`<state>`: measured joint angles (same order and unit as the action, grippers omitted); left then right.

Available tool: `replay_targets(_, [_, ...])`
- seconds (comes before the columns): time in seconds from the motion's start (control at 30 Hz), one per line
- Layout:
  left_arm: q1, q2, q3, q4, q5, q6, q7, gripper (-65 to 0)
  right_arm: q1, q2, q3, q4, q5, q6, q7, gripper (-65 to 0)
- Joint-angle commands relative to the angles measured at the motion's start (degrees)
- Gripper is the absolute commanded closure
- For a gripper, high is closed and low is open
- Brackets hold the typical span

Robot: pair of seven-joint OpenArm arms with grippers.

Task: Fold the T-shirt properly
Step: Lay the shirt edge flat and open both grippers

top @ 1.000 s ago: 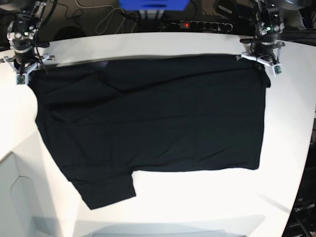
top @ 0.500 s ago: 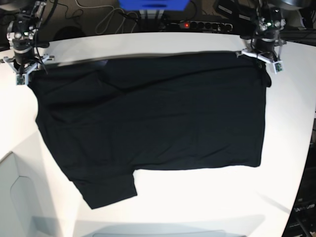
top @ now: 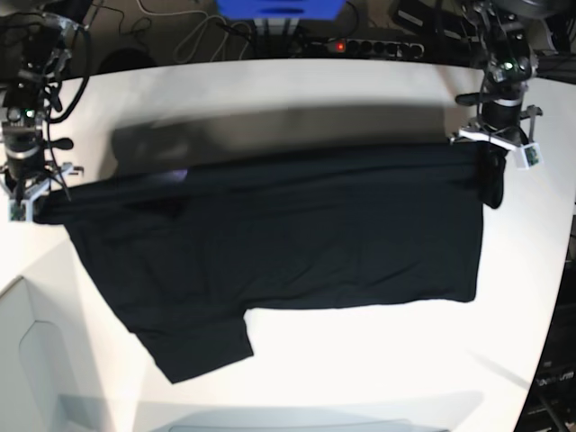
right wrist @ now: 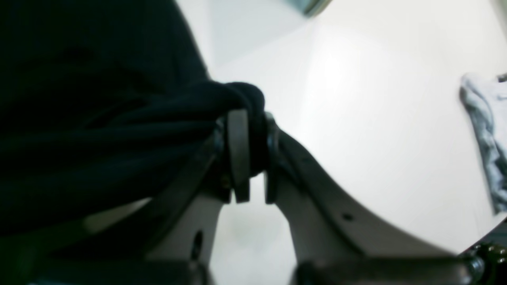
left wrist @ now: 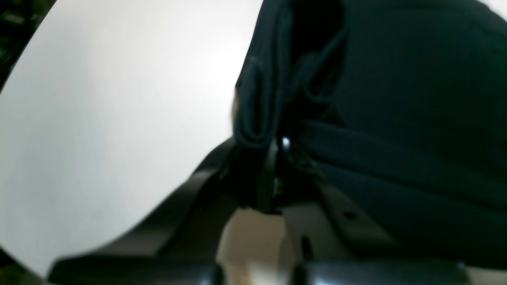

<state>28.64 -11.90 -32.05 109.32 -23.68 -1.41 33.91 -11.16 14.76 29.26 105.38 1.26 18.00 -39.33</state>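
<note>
Surface: white tabletop point(top: 360, 360), rounded at its corners, with cables and a power strip point(top: 373, 45) seen in the dark strip along the top of the base view.
T-shirt position: the black T-shirt point(top: 288, 234) is spread across the middle of the base frame, one sleeve reaching toward the lower left; its upper edge is raised off the tabletop, as shown by the shadow cast above it.
Right hand: the right hand point(right wrist: 247, 154), at the left edge of the base view, is pressed together on a bunched corner of cloth, which is wrapped over one fingertip in its wrist view.
Left hand: the left hand point(left wrist: 273, 174), at the upper right of the base view, is pinched on the opposite corner; a folded hem is seen hanging just below the fingers.
Reason for hold: both top corners are judged to be held so that the edge can be carried over in one straight fold.
Other cloth: a pale crumpled item point(right wrist: 483, 138) is seen at the right edge of the right wrist view.
</note>
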Motion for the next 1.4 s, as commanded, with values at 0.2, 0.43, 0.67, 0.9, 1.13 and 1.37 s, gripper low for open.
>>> replay_targets(0.2, [-3.1,1.7,-9.7,0.5,-13.4,0.9,8.0,-0.2,3.8,2.5,0.6,2.5,-0.8,-0.8,-3.8,0.0])
replay_targets(0.43, [-2.7,2.3,-12.7,-1.7,-21.1,0.9,11.6,-4.6,1.5,0.6,0.6,3.0,-0.6,-0.8,-3.3,0.0])
replay_targets(0.67, [-1.8,2.5,-12.7,-7.1,-21.4,0.9,11.6,-4.7,0.4,-1.1,0.6,2.8,-0.6,-0.8,-3.3,0.0])
replay_targets(0.9, [-0.5,2.5,-12.7,-7.9,-21.5,0.9,11.7,-4.9,-0.5,-2.5,0.3,2.6,-0.6,-0.8,-3.3,0.0])
replay_targets(1.13, [0.4,2.5,-12.3,-8.0,-21.1,0.9,11.8,-29.6,-0.8,-2.6,0.2,2.6,-0.6,-0.8,-3.3,0.0])
replay_targets(1.37, [0.8,2.5,-12.2,-8.0,-20.9,0.9,11.5,-35.8,-0.8,-2.6,0.2,2.6,-0.6,-0.8,-3.3,0.0])
